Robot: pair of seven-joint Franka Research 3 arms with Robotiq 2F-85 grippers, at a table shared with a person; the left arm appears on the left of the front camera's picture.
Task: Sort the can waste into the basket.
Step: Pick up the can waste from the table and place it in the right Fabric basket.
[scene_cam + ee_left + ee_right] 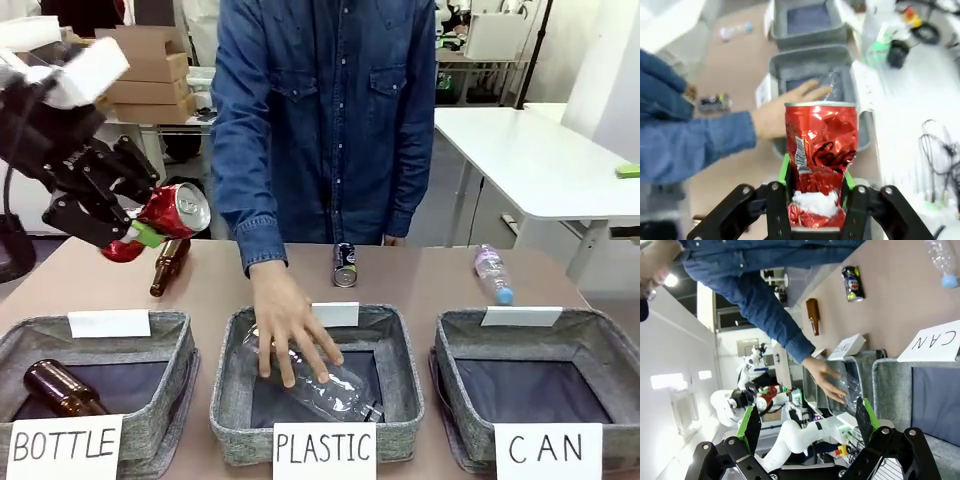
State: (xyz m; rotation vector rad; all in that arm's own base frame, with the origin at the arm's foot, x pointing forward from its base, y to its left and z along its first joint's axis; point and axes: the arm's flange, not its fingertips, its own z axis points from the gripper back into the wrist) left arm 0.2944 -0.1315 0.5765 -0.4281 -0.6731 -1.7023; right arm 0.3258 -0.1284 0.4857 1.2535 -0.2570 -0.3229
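Observation:
My left gripper (140, 235) is shut on a dented red can (170, 216) and holds it in the air above the table's far left; in the left wrist view the red can (821, 150) sits between the green pads (784, 170). A black can (345, 264) lies on its side mid-table, beyond the middle bin; the right wrist view shows the black can (852, 283) too. The CAN basket (540, 385), grey fabric with nothing in it, sits front right. My right gripper (807, 427) is open with nothing between its fingers, beside the CAN basket (935, 405).
A person's hand (290, 330) presses a clear plastic bottle (330, 385) into the PLASTIC bin (318, 440). The BOTTLE bin (95, 400) holds a brown bottle (60, 390). Another brown bottle (168, 265) and a clear bottle (492, 272) lie on the table.

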